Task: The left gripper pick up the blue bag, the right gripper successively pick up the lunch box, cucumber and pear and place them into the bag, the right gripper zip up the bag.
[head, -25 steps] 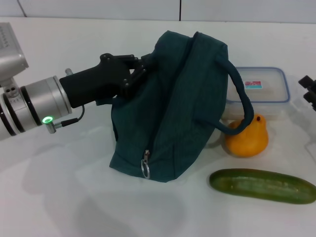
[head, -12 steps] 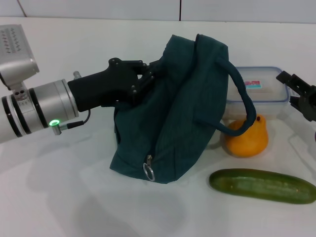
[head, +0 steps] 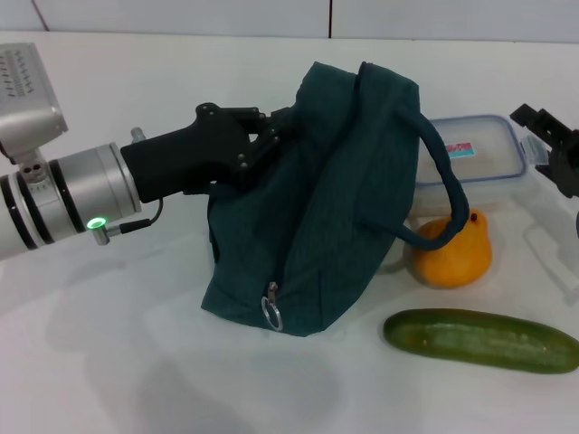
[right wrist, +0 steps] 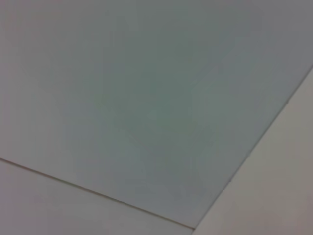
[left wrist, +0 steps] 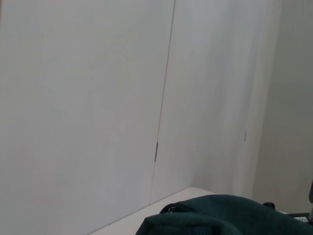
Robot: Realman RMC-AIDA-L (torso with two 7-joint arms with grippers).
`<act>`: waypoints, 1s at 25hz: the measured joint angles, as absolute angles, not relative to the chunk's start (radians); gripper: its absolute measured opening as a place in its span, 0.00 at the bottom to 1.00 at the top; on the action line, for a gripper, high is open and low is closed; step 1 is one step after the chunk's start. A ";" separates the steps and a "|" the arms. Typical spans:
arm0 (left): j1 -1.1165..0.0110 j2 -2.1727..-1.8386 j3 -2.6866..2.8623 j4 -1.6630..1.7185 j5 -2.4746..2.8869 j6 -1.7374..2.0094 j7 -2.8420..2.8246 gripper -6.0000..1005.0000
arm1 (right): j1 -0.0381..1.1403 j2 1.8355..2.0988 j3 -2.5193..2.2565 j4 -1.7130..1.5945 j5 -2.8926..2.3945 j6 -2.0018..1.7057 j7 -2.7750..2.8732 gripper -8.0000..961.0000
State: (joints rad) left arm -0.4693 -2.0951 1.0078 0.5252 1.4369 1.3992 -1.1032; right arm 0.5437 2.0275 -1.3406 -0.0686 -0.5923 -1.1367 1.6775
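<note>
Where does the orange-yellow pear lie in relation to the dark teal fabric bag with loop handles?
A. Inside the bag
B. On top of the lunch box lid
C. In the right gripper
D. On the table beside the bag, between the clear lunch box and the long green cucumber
D: the pear sits on the table at the dark teal bag, with the lunch box behind it and the cucumber in front.

White table [head: 136, 362], pale panelled wall [left wrist: 88, 98]
</note>
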 joint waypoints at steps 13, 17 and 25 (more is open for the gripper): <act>-0.484 -2.094 1.019 0.526 1.436 1.404 -1.098 0.10 | 0.559 2.028 -1.345 -0.067 -0.578 -1.113 1.688 0.58; -0.487 -2.094 1.041 0.525 1.436 1.402 -1.088 0.10 | 0.559 2.028 -1.346 -0.066 -0.579 -1.113 1.689 0.58; -0.488 -2.095 1.048 0.524 1.428 1.396 -1.085 0.10 | 0.564 2.028 -1.347 -0.066 -0.587 -1.112 1.703 0.56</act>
